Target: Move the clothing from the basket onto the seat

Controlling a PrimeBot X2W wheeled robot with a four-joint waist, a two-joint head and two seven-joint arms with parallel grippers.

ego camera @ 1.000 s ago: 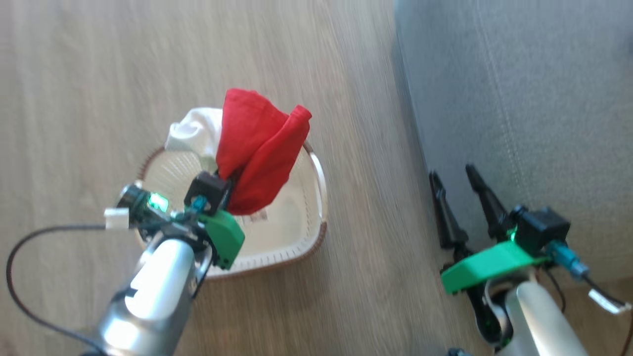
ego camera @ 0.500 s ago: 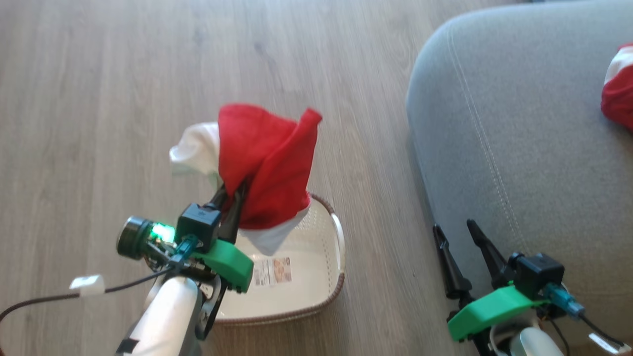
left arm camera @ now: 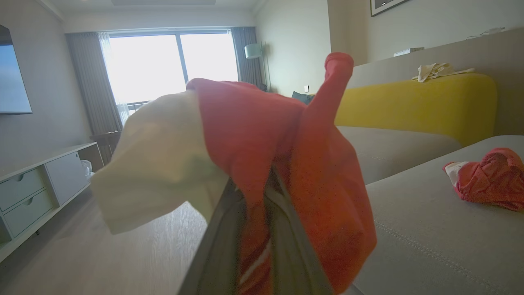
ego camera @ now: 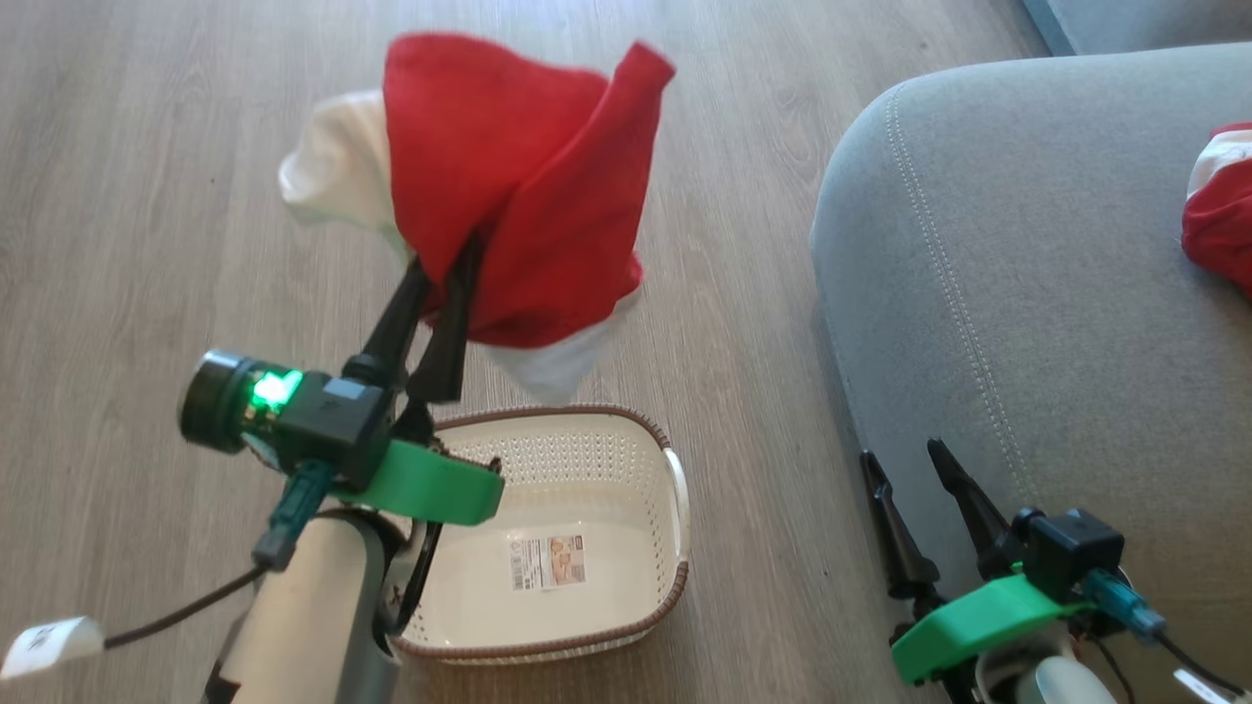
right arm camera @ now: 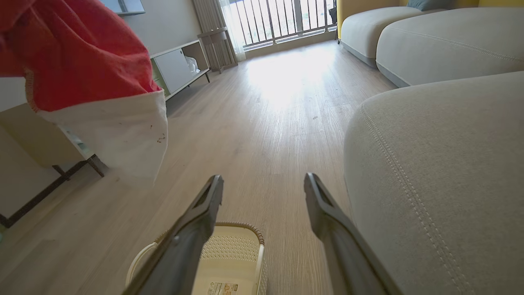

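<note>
My left gripper [ego camera: 445, 259] is shut on a red garment with white trim [ego camera: 518, 186], held high above the floor, over and beyond the basket [ego camera: 675, 489]. The cream basket sits on the floor with just a label sticker inside. In the left wrist view the same red clothing [left arm camera: 286, 164] drapes over my fingers. A second red and white garment [ego camera: 1218, 210] lies on the grey seat [ego camera: 1027, 313] at the right, also visible in the left wrist view [left arm camera: 487, 180]. My right gripper [ego camera: 905, 455] stands open beside the seat's edge, its fingers [right arm camera: 204, 205] empty.
Wooden floor [ego camera: 147, 196] spreads to the left and ahead. A low white cabinet [left arm camera: 45, 180] stands along the far wall, and a yellow sofa back [left arm camera: 417, 102] rises behind the seat. More grey cushions [right arm camera: 430, 37] lie further on.
My left gripper has lifted the red garment well up out of the basket, leaving the basket bare. The head camera has shifted, bringing the seat's corner and the second garment into view.
</note>
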